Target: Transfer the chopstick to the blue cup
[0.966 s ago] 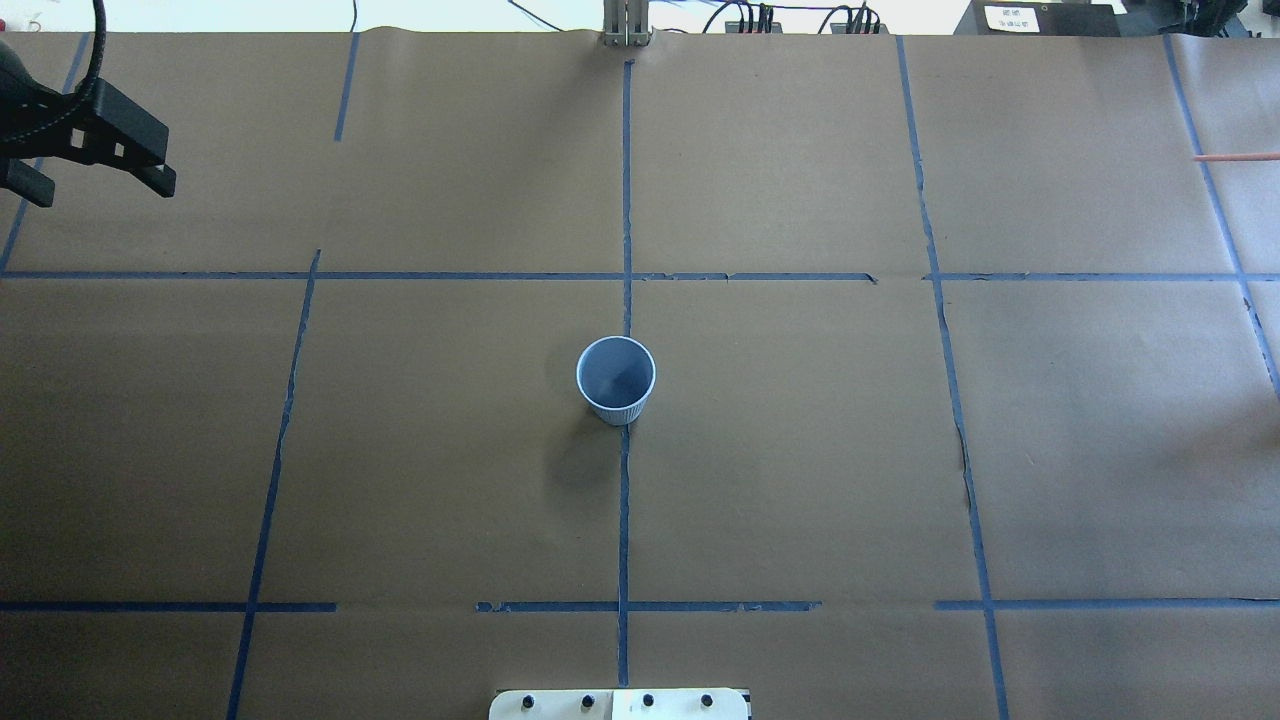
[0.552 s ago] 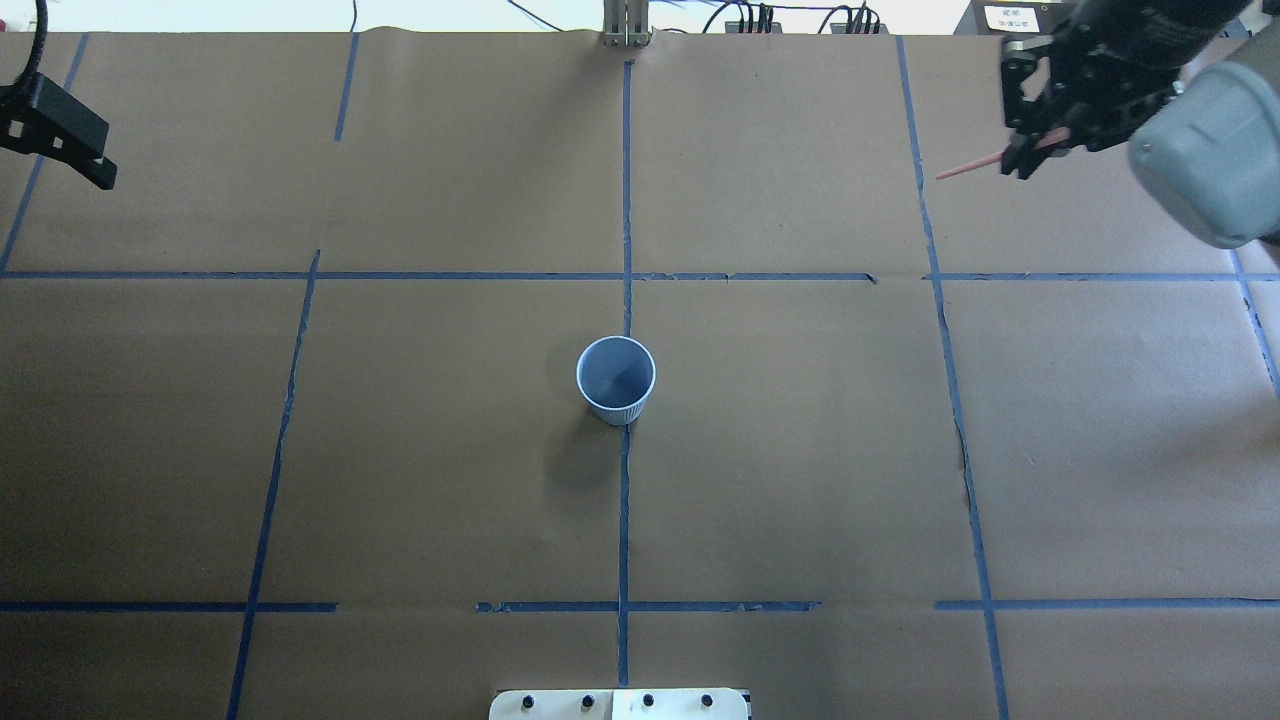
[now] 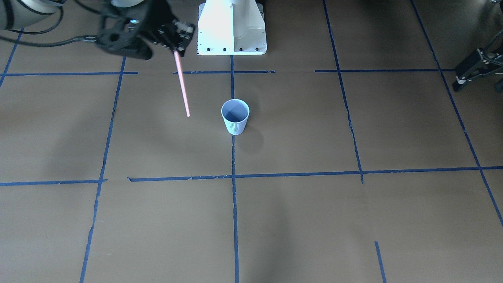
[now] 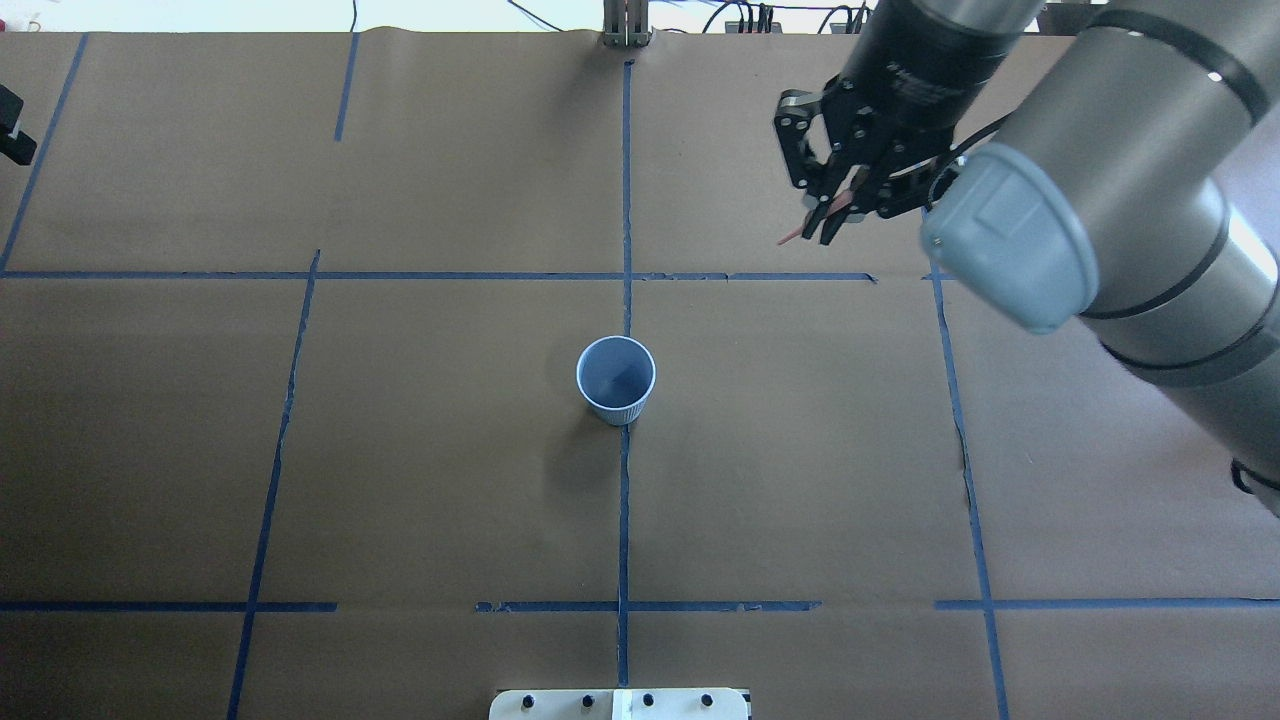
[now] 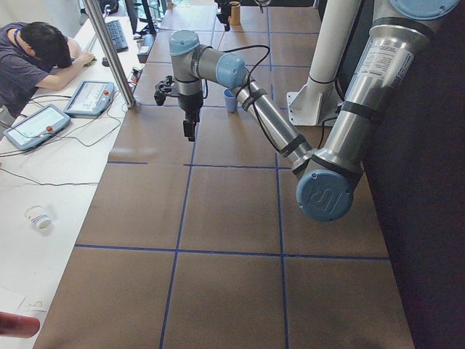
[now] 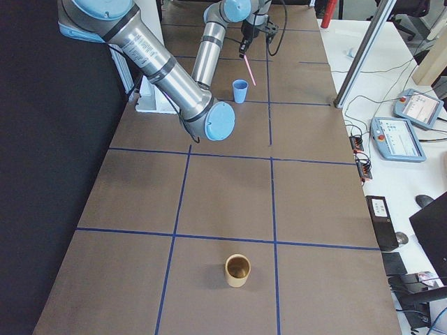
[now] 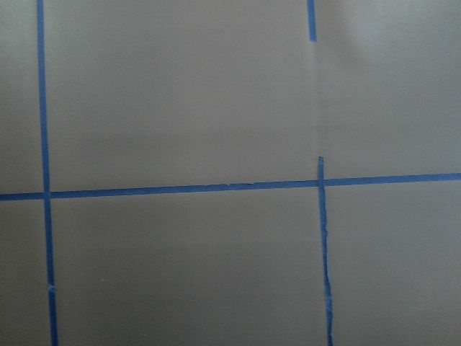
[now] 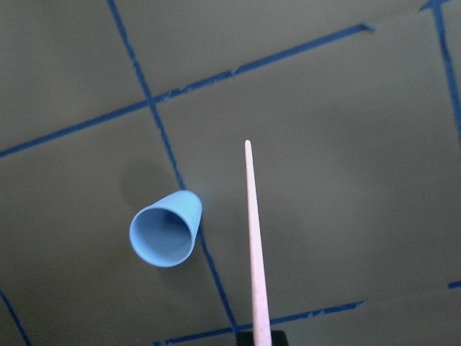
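Note:
The blue cup (image 4: 616, 378) stands upright at the table's middle; it also shows in the front view (image 3: 235, 116) and the right wrist view (image 8: 164, 231). My right gripper (image 4: 830, 215) is shut on the pink chopstick (image 3: 182, 84) and holds it high above the table, tip down and tilted. In the overhead view the tip (image 4: 786, 240) is right of and beyond the cup. In the right wrist view the chopstick (image 8: 253, 245) points past the cup's right side. My left gripper (image 3: 467, 76) hangs open and empty at the table's far left edge (image 4: 8, 130).
A tan cup (image 6: 237, 270) stands far off at the table's right end. The white robot base (image 3: 232, 27) is at the near edge. A metal post (image 4: 626, 25) stands at the far edge. An operator (image 5: 36, 51) leans on the side desk.
My right arm has swung in from the right edge with the chopstick, moving left and nearer the cup. My left gripper has slid left, nearly out of the overhead view.

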Robot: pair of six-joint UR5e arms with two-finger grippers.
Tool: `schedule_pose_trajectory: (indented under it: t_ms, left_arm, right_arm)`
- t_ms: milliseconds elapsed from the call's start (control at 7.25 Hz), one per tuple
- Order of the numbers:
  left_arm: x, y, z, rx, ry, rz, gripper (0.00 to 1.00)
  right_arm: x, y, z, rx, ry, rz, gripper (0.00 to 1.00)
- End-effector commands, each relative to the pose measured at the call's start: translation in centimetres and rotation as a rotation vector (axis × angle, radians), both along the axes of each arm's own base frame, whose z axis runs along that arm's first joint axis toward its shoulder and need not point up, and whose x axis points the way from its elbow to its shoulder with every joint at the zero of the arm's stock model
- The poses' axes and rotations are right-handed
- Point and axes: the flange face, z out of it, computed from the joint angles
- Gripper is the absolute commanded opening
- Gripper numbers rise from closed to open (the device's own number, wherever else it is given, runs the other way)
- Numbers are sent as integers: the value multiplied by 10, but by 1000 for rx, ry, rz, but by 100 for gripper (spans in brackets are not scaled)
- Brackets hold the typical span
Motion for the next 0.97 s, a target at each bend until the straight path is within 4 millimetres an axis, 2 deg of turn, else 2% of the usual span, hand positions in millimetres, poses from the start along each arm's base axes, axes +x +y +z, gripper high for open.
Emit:
schedule_pose_trajectory:
  t_ms: [0, 138, 276, 690, 828]
  left_arm:
    - [-31, -1, 35, 15, -10, 37, 100]
    - [-35, 3, 46, 10, -13, 45, 100]
    - [-35, 5, 52, 2, -16, 46, 100]
    - [-37, 6, 56, 1, -15, 47, 100]
    - [-37, 6, 57, -2, -16, 47, 100]
  right_arm:
    - [-93, 49, -13, 13, 17, 6, 3]
    - [-117, 62, -9, 21, 26, 0, 3]
    - [-133, 64, -4, 15, 44, -15, 3]
    - [-167, 45, 12, 45, 38, 0, 4]
    - [-167, 43, 13, 48, 35, 1, 26]
